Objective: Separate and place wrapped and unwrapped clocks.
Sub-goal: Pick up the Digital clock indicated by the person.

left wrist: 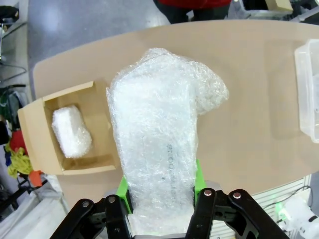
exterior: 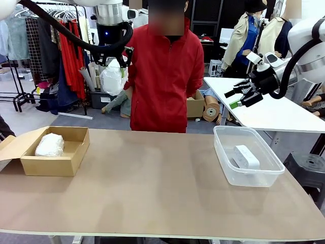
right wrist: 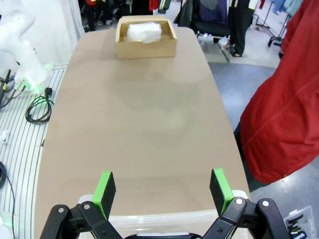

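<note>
Crinkly bubble wrap bundle [left wrist: 158, 144], white and lumpy, clamped in left gripper [exterior: 112, 59] at upper left of front view | second wrapped bundle [exterior: 50, 145] sits in cardboard box [exterior: 71, 157], left | smooth bare white block [exterior: 246, 156] in clear tub [exterior: 226, 168], right | right gripper [right wrist: 162, 186] jaws wide apart, holding nothing

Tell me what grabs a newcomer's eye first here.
The left gripper hangs high over the table, jaws shut on a bubble-wrapped clock. Below, a second wrapped bundle lies in the cardboard box at the table's left end, and a bare white clock sits in the clear tub on the right.
</note>
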Controlling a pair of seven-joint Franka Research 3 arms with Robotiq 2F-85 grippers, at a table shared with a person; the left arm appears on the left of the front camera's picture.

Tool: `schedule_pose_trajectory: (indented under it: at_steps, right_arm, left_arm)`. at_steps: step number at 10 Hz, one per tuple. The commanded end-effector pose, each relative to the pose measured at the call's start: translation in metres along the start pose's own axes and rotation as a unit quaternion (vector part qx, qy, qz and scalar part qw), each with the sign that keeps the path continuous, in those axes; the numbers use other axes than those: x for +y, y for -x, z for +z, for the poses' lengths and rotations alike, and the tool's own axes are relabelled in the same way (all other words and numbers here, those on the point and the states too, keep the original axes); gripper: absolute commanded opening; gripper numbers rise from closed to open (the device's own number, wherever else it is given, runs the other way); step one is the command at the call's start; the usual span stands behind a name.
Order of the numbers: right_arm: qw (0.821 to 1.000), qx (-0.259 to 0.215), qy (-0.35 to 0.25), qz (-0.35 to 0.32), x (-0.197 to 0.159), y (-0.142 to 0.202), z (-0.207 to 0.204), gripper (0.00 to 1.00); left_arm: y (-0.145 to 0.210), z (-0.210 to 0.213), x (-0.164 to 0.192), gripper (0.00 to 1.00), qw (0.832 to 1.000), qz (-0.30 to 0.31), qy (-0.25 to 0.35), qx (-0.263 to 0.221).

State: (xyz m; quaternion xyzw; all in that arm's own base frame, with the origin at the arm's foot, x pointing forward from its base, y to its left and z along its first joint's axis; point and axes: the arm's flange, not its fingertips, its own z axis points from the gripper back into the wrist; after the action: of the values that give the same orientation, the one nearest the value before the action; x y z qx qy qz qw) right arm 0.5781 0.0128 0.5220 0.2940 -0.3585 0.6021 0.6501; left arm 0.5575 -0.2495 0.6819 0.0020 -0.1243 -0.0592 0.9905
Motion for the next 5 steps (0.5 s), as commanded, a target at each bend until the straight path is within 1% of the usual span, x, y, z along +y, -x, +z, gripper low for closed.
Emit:
schedule_pose_trajectory:
  at_steps: [1, 2, 5]
  right_arm:
    - [1.0, -0.002, 0.003, 0.007, 0.0007, -0.002, 0.0011, 1.0]
    - [1.0, -0.002, 0.003, 0.007, 0.0007, -0.002, 0.0011, 1.0]
    - [1.0, -0.002, 0.003, 0.007, 0.0007, -0.002, 0.0011, 1.0]
  left_arm:
    - [-0.0095, 0.0044, -0.0041, 0.0, 1.0, -0.008, -0.015, -0.004]
    - [0.0, 0.0, 0.0, 0.0, 1.0, 0.0, 0.0, 0.0]
    - [0.0, 0.0, 0.0, 0.0, 1.0, 0.0, 0.0, 0.0]
